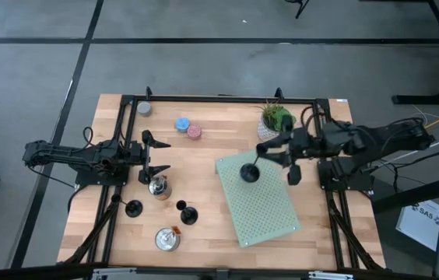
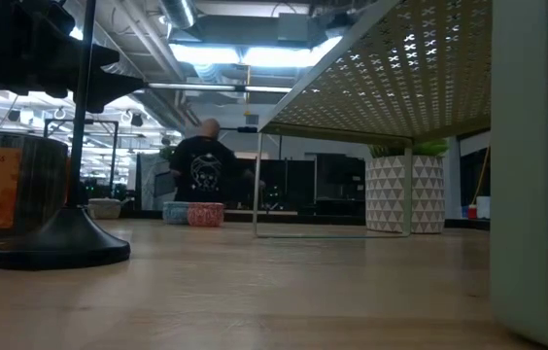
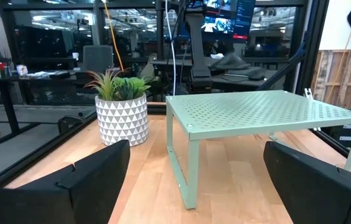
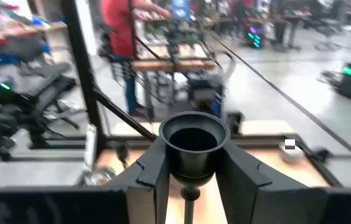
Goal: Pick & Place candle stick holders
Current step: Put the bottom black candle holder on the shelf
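The right gripper (image 1: pixel 260 153) is clamped on the cup of a black candle holder (image 4: pixel 191 140), whose round base (image 1: pixel 249 173) hangs below the fingers above the pale green perforated shelf (image 1: pixel 270 206). A potted plant (image 1: pixel 275 118) stands just behind this gripper. The left gripper (image 1: pixel 157 155) hangs with its fingers spread wide and nothing between them, a silver tin (image 1: pixel 159 187) just beside it. Two more candle holders (image 1: pixel 133 208) (image 1: pixel 188 215) stand on the table (image 1: pixel 219 132) near that gripper, on its front side.
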Tool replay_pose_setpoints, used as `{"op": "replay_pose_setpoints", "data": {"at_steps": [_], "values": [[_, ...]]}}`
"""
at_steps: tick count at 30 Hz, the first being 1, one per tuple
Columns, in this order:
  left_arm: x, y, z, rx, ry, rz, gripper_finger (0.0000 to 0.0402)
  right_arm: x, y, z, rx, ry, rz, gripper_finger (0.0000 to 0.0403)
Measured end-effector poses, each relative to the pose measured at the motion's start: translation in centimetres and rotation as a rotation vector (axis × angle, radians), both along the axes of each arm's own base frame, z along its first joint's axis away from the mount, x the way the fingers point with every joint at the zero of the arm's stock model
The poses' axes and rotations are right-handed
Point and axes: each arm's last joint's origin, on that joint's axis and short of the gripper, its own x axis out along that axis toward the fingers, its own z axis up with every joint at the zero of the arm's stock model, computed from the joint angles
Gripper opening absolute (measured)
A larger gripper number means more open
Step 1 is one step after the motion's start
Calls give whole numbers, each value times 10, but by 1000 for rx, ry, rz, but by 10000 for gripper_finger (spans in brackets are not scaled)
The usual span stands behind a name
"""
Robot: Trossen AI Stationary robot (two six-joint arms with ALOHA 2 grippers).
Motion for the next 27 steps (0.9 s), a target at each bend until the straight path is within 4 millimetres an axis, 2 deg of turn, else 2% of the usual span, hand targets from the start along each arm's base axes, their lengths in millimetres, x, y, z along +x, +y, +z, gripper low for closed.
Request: {"op": "replay_pose_setpoints", "data": {"at_steps": [5, 8, 16, 27], "values": [[0, 0, 0, 0, 0, 0, 368, -23, -9, 2, -21, 48, -66, 108], [0, 0, 0, 0, 0, 0, 368, -29, -12, -2, -35, 69, -115, 109], [0, 0, 0, 0, 0, 0, 368, -20, -15, -34, -62, 140, -166, 109], [0, 0, 0, 0, 0, 0, 368, -15, -23, -53, -30, 149, -216, 110]]}}
